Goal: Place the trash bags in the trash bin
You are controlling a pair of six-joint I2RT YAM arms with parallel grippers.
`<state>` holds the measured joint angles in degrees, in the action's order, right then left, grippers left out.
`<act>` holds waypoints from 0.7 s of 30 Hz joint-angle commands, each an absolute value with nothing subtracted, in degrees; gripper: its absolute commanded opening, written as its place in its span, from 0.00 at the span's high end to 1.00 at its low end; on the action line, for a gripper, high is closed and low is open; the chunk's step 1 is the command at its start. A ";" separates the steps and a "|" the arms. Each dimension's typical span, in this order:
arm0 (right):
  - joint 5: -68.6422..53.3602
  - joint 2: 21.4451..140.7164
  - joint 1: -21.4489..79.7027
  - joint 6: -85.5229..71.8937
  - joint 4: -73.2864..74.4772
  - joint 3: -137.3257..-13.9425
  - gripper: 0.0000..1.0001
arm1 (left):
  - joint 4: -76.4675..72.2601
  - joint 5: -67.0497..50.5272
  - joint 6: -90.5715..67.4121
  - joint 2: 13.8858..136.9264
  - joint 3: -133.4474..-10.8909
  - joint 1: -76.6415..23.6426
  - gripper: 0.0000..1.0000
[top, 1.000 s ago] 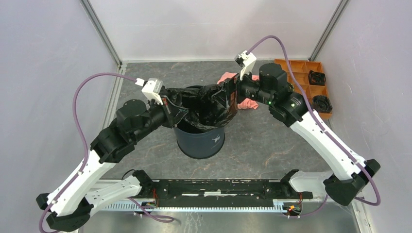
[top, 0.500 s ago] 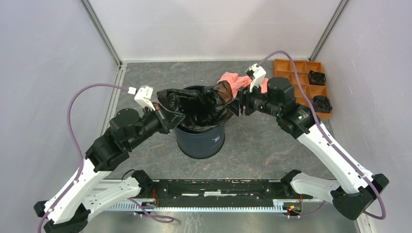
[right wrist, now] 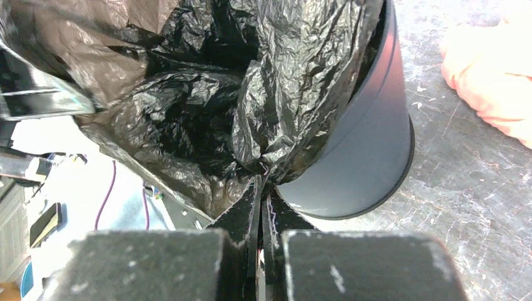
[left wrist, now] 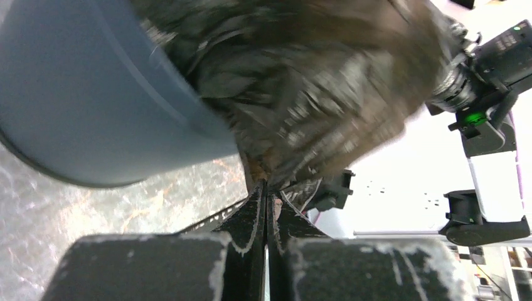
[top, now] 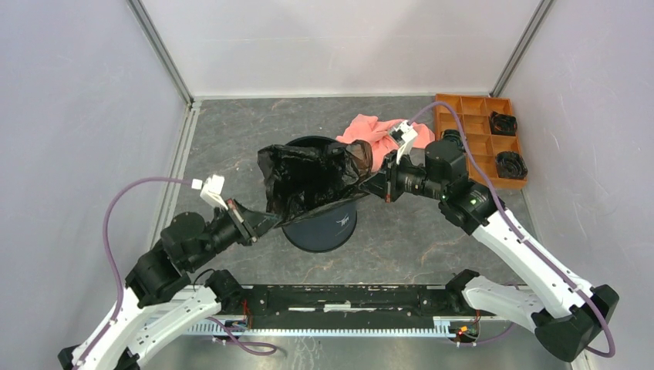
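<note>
The black trash bag (top: 308, 176) is stretched open over the mouth of the navy trash bin (top: 324, 229), part of it hanging inside. My left gripper (top: 264, 222) is shut on the bag's near-left edge, just outside the bin's left wall. My right gripper (top: 369, 183) is shut on the bag's right edge, beside the rim. In the left wrist view the gripper (left wrist: 265, 188) pinches wrinkled plastic (left wrist: 301, 81) next to the bin wall (left wrist: 94, 94). The right wrist view shows that gripper (right wrist: 263, 185) closed on the bag (right wrist: 207, 94) at the bin's side (right wrist: 370, 144).
A salmon-pink cloth (top: 369, 129) lies behind the bin on the right. An orange compartment tray (top: 472, 123) at the back right holds three black things (top: 503, 122) (top: 510, 164). White walls and metal posts ring the dark table (top: 231, 131).
My right gripper has closed on the bag's right edge and dropped nearer. My left arm has pulled back toward the near left, dragging the bag's edge out over the bin's rim.
</note>
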<state>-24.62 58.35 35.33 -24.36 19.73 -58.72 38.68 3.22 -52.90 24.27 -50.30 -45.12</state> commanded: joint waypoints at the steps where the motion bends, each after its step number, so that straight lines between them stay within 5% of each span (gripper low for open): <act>1: -28.26 55.79 35.20 -24.18 16.00 -55.55 1.00 | 40.55 1.08 -62.88 17.86 -42.79 -45.18 0.98; 15: -16.85 54.56 35.20 -16.03 2.26 -39.82 0.95 | 43.24 19.89 -64.40 19.13 -33.51 -45.22 0.93; 21: -9.78 53.18 35.25 -8.66 16.21 -46.73 0.71 | 52.85 21.27 -61.44 24.95 -39.90 -45.18 0.66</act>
